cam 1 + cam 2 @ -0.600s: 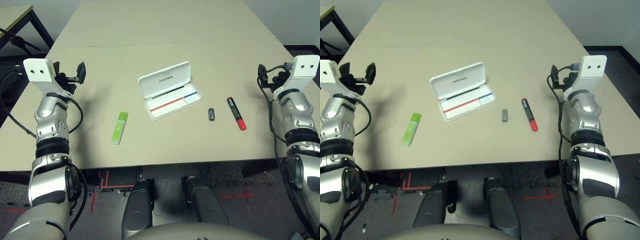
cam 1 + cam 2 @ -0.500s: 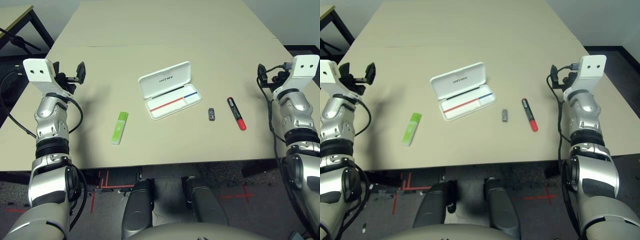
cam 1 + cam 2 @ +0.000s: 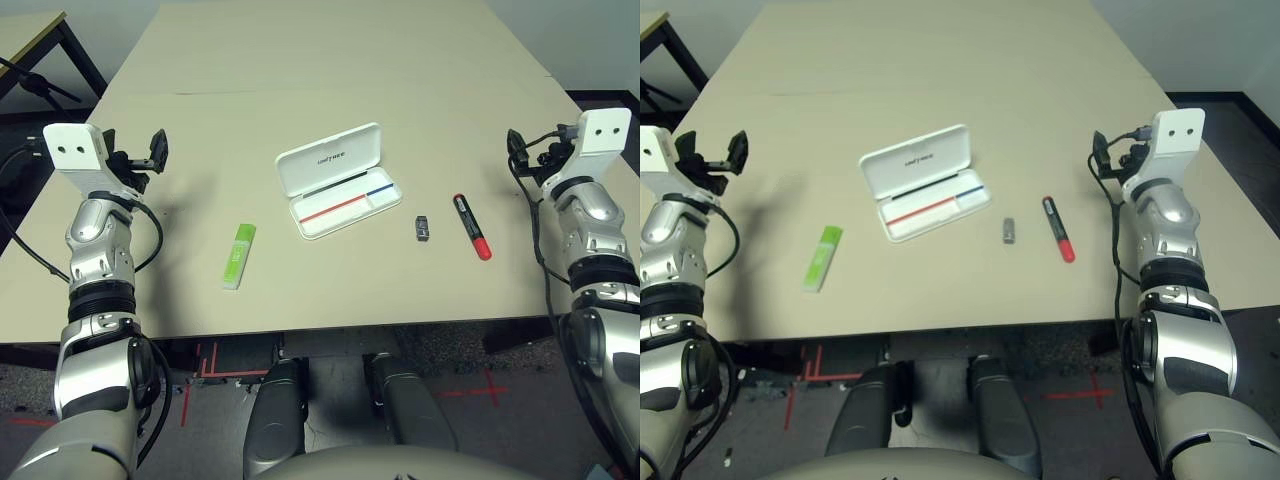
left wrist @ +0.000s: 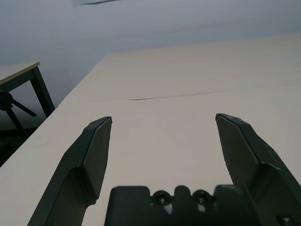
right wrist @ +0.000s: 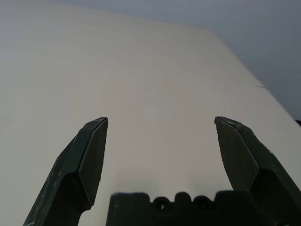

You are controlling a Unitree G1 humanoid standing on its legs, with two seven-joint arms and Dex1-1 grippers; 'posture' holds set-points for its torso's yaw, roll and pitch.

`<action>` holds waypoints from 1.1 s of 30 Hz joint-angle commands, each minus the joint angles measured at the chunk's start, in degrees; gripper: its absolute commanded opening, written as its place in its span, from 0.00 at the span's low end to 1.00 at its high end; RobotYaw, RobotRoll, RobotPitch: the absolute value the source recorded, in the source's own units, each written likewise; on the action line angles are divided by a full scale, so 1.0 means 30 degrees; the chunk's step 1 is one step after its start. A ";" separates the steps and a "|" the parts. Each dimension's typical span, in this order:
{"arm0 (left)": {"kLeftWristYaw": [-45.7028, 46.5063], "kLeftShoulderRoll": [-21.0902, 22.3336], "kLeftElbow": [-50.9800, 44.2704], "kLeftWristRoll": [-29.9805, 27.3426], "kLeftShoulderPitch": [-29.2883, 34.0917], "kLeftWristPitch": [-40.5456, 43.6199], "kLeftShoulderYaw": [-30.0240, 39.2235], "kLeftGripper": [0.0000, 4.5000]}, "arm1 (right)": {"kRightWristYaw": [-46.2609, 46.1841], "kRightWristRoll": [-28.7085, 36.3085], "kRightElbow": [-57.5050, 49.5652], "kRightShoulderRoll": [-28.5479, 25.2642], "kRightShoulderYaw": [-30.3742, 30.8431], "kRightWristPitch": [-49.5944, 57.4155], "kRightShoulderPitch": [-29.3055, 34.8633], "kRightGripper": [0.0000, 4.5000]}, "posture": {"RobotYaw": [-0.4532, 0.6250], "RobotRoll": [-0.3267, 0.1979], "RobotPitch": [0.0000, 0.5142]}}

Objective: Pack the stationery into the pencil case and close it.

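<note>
Floor (image 3: 330,420), below the bench's near edge: dark, marked with red lines.
Bench (image 3: 250,120): one, pale beige top, carrying all the items below.
Highlighter (image 3: 239,256): one, lime green, lying flat near the front edge, on the left; long side running away from the robot at a slight slant.
Clip-like piece (image 3: 422,228): one, tiny, dark grey, on the bench to the right of the pencil case, apart from it.
Marker (image 3: 472,227): one, black and red, lying aslant just beside the clip-like piece, on its right; red end nearer the robot.
Pencil case (image 3: 345,210): one, white, rectangular, rounded corners, mid-bench between highlighter and clip-like piece, set slightly askew. A red strip (image 3: 333,207) and a shorter blue strip (image 3: 380,190) show inside. Lid (image 3: 330,160) standing open along the far side, small dark lettering on its inner face.
Left tool (image 4: 164,117): two black fingers, spread wide, unladen, over the left part of the bench.
Right tool (image 5: 161,118): matching pair, likewise spread and unladen, over the right part.
Side table (image 3: 35,45): one, dark-legged, beyond the bench's left edge.
Wall (image 4: 188,23): pale, behind the bench.
</note>
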 commanded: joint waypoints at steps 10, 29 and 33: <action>-0.1413 0.0365 -0.1625 -0.0552 0.0963 0.1307 -0.0142 0.99 | 0.8456 0.0215 -0.6129 -0.3177 0.2853 0.4879 0.2605 1.00 | 0.37 0.62 0.28; -0.9957 0.3682 -1.9176 -0.3700 0.6502 1.3237 -0.7668 0.99 | 0.9505 -0.0636 -0.5706 -0.2812 0.4065 0.5299 0.2048 1.00 | 0.41 0.62 0.27; -1.0276 0.3609 -1.8916 -0.2891 0.5223 1.3598 -0.9177 0.99 | 0.9547 -0.0641 -0.5746 -0.2716 0.4161 0.5335 0.2030 1.00 | 0.41 0.62 0.27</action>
